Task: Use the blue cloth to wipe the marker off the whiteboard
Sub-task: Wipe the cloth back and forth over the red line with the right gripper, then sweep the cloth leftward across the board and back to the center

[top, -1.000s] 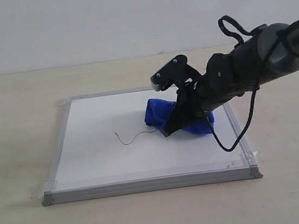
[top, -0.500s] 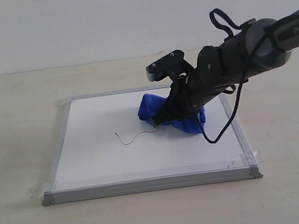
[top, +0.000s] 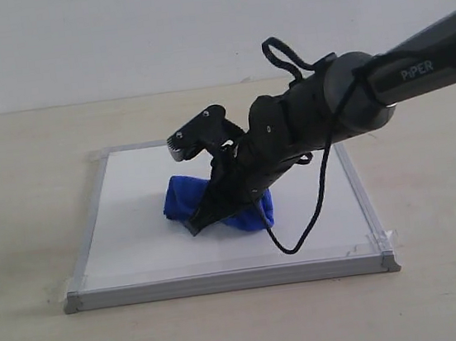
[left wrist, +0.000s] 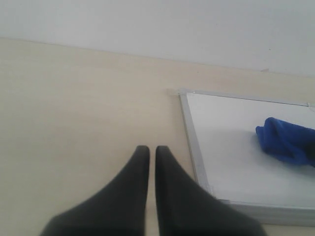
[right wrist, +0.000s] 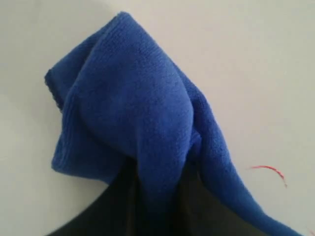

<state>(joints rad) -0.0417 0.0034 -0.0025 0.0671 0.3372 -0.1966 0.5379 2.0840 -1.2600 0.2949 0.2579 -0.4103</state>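
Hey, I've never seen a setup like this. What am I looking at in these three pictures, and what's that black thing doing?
This is a two-armed robot, and each arm ends in a two-fingered gripper. The wide picture comes from a camera standing apart from the arms. The other two come from small cameras on the wrists. On the table lies a whiteboard. The black thing is the right arm. The right gripper is shut on a blue cloth and holds it down on the board; its wrist camera looks straight at that cloth. The left gripper is shut, holds nothing, and hangs over the table beside the board's edge.
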